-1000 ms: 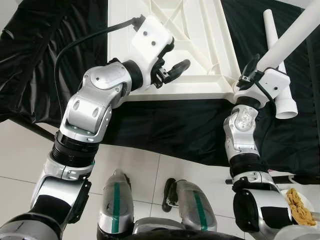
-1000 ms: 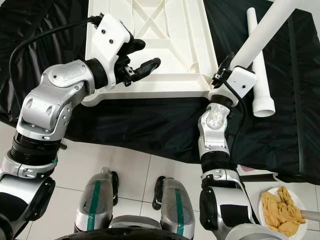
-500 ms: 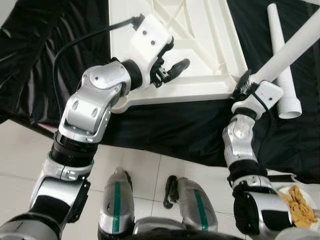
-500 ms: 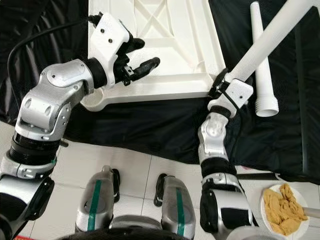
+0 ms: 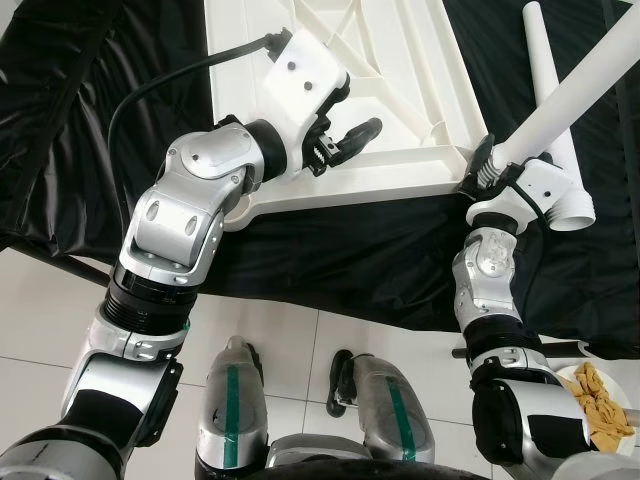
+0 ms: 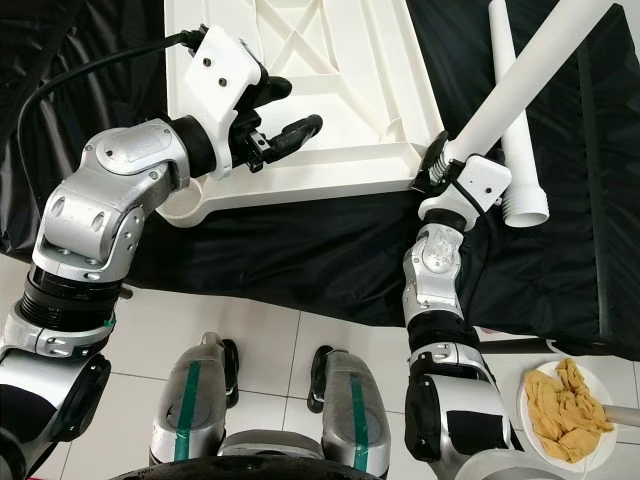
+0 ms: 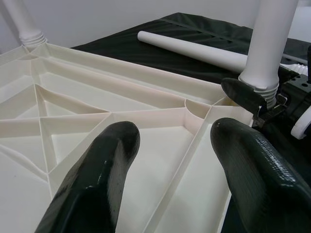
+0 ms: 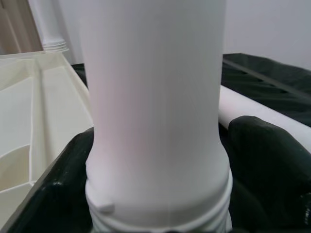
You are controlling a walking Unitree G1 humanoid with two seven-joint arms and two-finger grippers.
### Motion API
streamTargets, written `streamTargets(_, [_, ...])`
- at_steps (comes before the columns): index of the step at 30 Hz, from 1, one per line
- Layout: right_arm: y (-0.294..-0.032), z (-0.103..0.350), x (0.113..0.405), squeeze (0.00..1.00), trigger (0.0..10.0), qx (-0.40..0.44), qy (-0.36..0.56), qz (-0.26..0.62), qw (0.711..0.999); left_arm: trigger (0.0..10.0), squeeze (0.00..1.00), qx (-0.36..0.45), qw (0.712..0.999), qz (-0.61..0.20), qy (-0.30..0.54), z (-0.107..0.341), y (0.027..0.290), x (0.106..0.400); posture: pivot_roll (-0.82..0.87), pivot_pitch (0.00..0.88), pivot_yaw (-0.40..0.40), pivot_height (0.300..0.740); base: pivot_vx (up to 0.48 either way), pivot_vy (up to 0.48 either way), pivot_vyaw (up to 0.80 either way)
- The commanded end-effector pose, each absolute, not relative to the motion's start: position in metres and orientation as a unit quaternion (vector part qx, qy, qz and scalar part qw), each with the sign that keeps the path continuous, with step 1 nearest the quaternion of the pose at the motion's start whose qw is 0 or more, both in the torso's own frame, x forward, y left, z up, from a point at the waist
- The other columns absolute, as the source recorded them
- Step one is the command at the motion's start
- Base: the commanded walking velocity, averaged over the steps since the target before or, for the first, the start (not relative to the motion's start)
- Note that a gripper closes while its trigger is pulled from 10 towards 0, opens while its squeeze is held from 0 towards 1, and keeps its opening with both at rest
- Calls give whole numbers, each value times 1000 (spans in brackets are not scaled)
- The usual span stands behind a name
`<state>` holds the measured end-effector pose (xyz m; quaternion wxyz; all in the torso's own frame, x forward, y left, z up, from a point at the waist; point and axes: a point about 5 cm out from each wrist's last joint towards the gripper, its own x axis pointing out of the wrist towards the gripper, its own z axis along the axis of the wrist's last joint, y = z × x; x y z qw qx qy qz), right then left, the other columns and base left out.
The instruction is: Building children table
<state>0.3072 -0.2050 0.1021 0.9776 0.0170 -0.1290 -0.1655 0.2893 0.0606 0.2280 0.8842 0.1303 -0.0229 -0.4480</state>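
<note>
At tabletop (image 5: 400,100) corner, right gripper (image 5: 487,165) clamps leg (image 5: 580,85) (left gripper (image 5: 335,135) parted).

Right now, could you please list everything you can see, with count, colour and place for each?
Tabletop: one, cream-white, upside down with ribs showing, on the black cloth.
Held table leg: one, white, clamped at its threaded end, at the tabletop's near right corner.
Loose table leg: one, white, lying on the cloth right of the tabletop.
Fitted leg: one, white, standing in a far corner.
Black cloth: one, spread under the parts.
Plate: one, white, with a crumpled tan cloth, on the floor at the robot's right.
Left gripper: open above the tabletop.
Right gripper: shut on the held leg.
</note>
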Motion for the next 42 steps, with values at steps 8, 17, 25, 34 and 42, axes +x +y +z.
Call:
streamTargets(8, [-206,95,301,0,10000,21,-91,-51,994,10000,0,142,883,-447,-22,226,58,288,97,106,-24,740,0,0,0])
streamTargets(17, [-210,111,305,0,10000,39,-83,45,995,10000,0,142,880,-454,-21,225,55,288,88,107,-24,740,0,0,0])
streamTargets(25, [-210,122,307,0,10000,34,-57,154,986,10000,0,146,874,-463,-21,224,51,289,79,98,-26,740,0,0,0])
streamTargets(34, [-212,130,310,0,10000,23,-38,214,976,10000,0,149,872,-466,-25,225,49,289,78,90,-29,740,0,0,0])
streamTargets(42, [-209,135,313,0,10000,12,-11,285,958,10000,0,151,870,-468,-30,226,48,290,78,81,-29,740,0,0,0])
